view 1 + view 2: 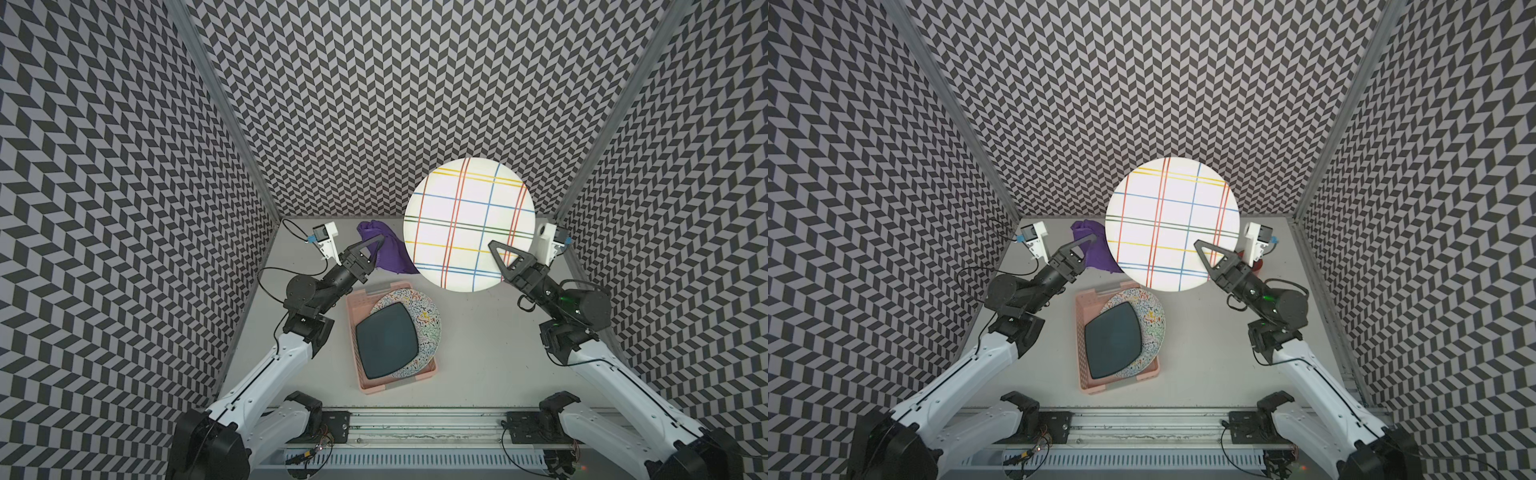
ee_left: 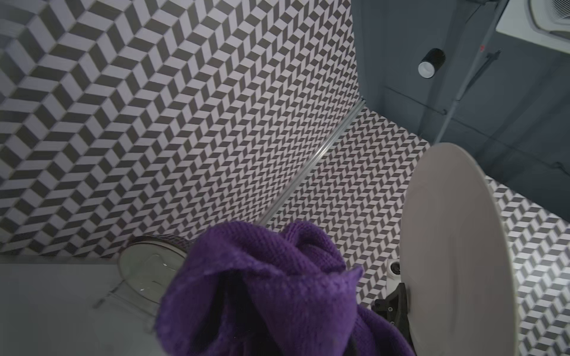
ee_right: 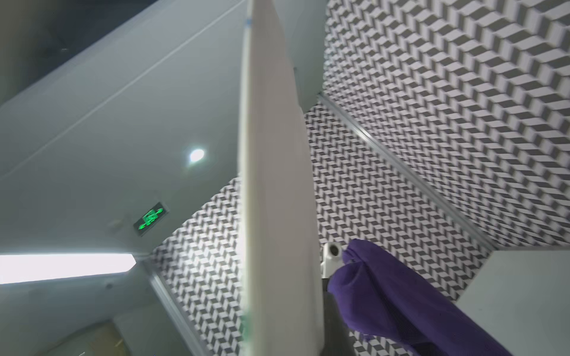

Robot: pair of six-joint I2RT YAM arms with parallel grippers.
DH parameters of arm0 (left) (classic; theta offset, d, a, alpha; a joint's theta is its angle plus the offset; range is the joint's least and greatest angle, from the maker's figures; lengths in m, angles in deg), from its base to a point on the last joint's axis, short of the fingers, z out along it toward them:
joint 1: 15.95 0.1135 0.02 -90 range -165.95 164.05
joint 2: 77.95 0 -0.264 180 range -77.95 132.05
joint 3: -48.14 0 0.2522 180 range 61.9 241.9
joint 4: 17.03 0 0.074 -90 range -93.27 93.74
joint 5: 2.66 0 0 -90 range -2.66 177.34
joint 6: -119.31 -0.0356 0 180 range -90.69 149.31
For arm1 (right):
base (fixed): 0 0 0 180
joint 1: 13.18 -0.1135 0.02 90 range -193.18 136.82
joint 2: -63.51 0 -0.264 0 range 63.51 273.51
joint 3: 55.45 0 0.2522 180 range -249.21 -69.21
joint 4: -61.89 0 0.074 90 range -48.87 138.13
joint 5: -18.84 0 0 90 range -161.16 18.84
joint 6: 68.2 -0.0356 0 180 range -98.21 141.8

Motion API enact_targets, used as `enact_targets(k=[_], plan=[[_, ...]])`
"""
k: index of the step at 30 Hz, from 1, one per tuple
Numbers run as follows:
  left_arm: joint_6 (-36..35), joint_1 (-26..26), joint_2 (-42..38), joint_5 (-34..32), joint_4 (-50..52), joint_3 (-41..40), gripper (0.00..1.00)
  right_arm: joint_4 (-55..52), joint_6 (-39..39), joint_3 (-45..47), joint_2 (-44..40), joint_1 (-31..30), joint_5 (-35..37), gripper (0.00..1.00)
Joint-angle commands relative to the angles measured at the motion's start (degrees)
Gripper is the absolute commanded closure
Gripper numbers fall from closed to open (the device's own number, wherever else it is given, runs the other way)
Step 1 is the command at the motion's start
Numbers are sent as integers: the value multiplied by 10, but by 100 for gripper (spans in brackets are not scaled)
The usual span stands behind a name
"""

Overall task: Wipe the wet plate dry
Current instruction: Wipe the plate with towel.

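Left gripper [image 1: 375, 241] was shut tight on a purple cloth [image 1: 388, 255] and held it up off the table [image 1: 478, 353]. In the left wrist view the cloth hid most of its black fingers.

Next to it and lower down, a pink tray [image 1: 374, 386] sat on the table. Two plates lay in it. A dark square plate [image 1: 386, 340] was on top. A round speckled plate [image 1: 424, 316] was under it and stuck out over the tray's right side.

Further right, the white plate with colored stripes [image 1: 469, 224] was up in the air. It was tipped so its striped face showed in both top views. The cloth's edge went behind the plate's left side, and I could not tell if they touched. The right gripper [image 1: 495, 249] was pinched shut on the plate's lower right rim.
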Motion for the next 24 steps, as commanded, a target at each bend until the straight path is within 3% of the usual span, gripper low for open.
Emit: enact_targets(k=[1, 4, 7, 12, 16, 19, 21, 24], plan=[[192, -12, 37, 86, -241, 10, 100, 156, -47, 10, 24, -27, -38, 100], [275, -33, 71, 88, -354, 28, 100, 127, -11, 9, 43, -67, -21, 100], [300, -69, 86, 81, -395, 43, 100, 107, 17, -5, 69, -103, -13, 100], [261, -149, 86, 77, -385, 27, 100, 134, 6, -27, 107, -109, 29, 100], [201, -144, 17, 60, -325, -72, 100, 72, -1, -43, 92, -25, 58, 100], [120, -105, -76, 47, -168, -117, 100, -6, 10, -30, 61, 55, 70, 100], [11, -85, -145, 22, 23, -98, 100, -91, 53, -14, 32, 93, 87, 100], [-176, -81, -220, -86, 285, -29, 100, -270, 165, 2, -19, 120, 169, 100]])
